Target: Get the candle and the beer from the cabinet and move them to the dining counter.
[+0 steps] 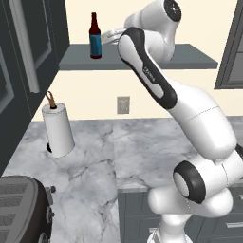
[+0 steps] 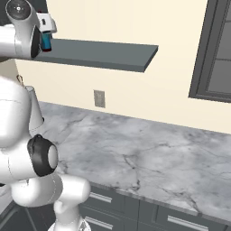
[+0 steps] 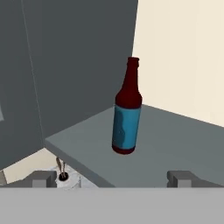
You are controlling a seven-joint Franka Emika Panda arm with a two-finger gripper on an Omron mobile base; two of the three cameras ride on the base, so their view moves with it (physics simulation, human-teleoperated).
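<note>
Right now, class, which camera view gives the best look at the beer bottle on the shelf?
The hand view: the beer stands upright and whole, neck to base, blue label clear, on the cabinet. The left base view shows it whole but smaller beside the arm. The right base view catches a sliver of blue label.

A slim dark reddish-brown glass beer bottle [image 3: 127,109] wears a blue label and stands on a flat slate-grey shelf board [image 1: 190,59], against a pale cream wall [image 2: 135,27], above a grey-white veined marble counter [image 2: 149,158] and a white paper-towel roll [image 1: 58,130]
</note>
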